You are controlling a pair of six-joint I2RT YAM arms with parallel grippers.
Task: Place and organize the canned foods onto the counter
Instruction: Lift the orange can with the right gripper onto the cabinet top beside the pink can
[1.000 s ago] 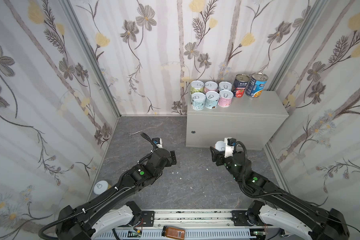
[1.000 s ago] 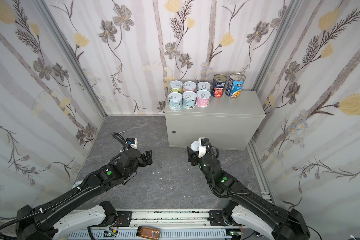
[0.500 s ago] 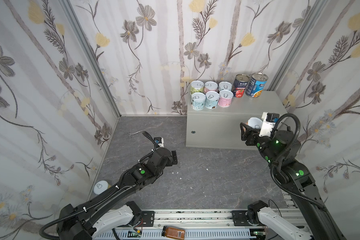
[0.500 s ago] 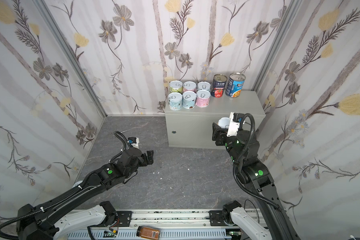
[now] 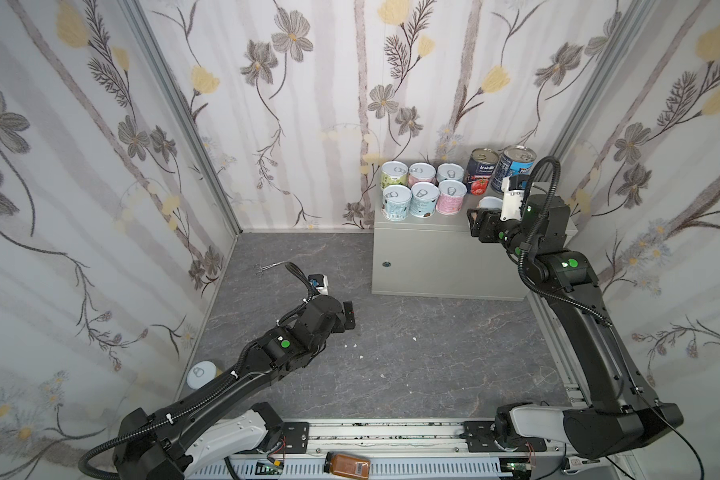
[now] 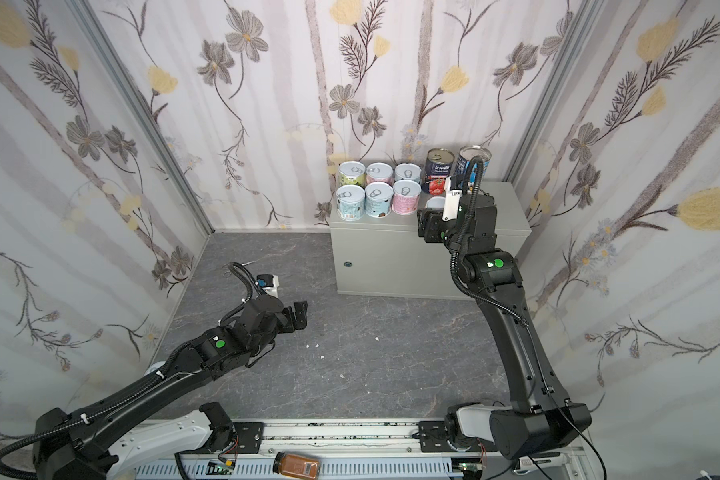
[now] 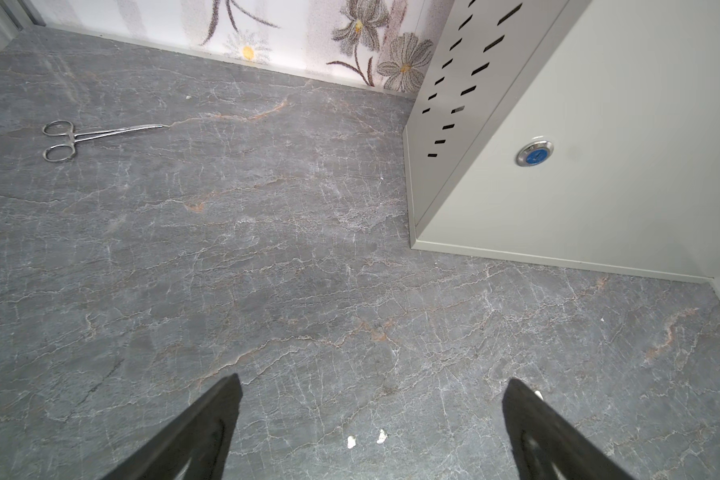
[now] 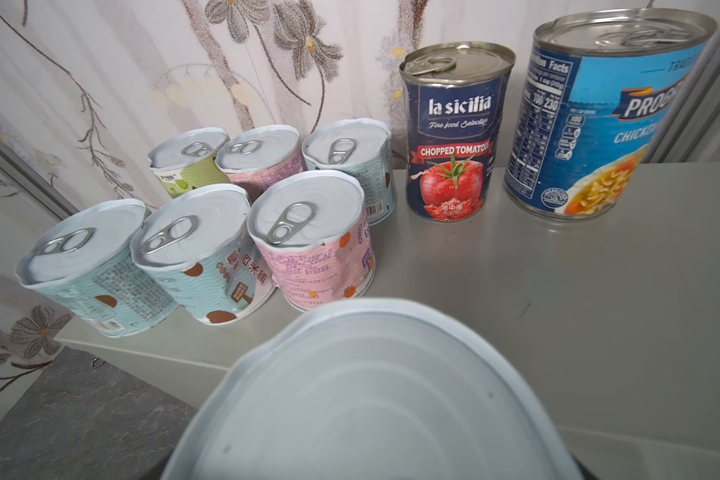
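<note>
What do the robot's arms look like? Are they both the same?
Yes, twins! The left arm and right arm are black, with white shoulder pieces, round green stickers, ribbed black cables and small white cameras. The left gripper has flat black pointed fingers.

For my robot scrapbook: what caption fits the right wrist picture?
Gripped can facing six pastel tins, chopped tomatoes and chicken soup on the counter.

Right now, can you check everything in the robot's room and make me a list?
Surface: grey marbled floor; counter top part bare.
Job's things: eight cans standing on counter; held can over its front edge; stray can on floor by left arm.
Clutter: forceps, white crumbs on floor; amber jar on front rail.
Grippers: left gripper open, empty; right gripper shut on held can.
Cables: black loop at each wrist, nothing snagged.
Surroundings: flowered walls close on three sides.
</note>
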